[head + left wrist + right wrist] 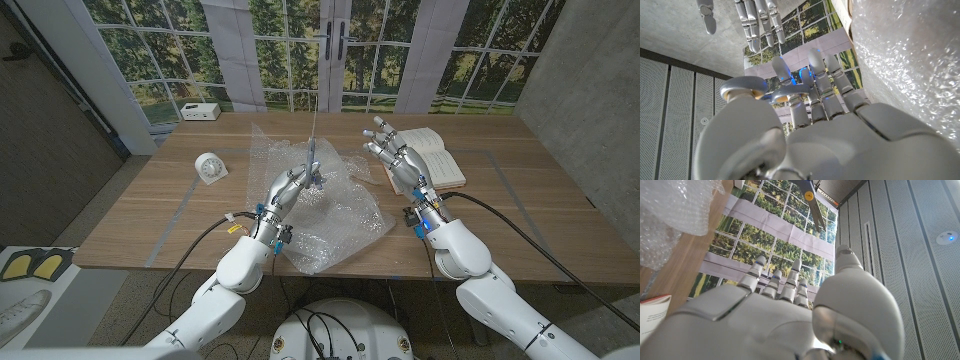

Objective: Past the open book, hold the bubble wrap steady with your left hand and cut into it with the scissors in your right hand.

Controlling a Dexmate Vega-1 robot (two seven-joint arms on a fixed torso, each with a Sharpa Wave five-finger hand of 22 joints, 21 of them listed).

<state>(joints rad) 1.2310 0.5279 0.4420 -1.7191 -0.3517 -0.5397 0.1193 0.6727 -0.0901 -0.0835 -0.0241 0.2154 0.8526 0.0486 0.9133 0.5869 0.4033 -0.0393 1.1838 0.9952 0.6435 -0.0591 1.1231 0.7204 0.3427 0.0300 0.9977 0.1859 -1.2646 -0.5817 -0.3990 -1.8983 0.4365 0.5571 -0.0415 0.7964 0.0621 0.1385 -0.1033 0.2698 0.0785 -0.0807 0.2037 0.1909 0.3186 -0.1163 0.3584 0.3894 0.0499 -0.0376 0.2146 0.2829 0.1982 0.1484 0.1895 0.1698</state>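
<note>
A: Where the bubble wrap (325,212) lies crumpled in the middle of the head view, which hand is on it?

B: The left hand (287,189); it sits over the sheet's upper part, and its fingers are closed around the handles of the scissors (315,165), whose blades stand up toward the top of the frame; the wrist view shows blue handle loops (790,89) among those fingers.

A: So the scissors are not in the right hand?

B: No; the right hand (393,150) hangs just right of centre with fingers spread and nothing between them, at the wrap's right edge and apart from the scissors.

A: And the book?

B: The open book (437,160) lies right of that hand, partly behind it, on the wooden table (520,200).

A: Anything else on the table?

B: A small white clock (210,167) left of the wrap; a white box (200,111) at the far left edge.
</note>
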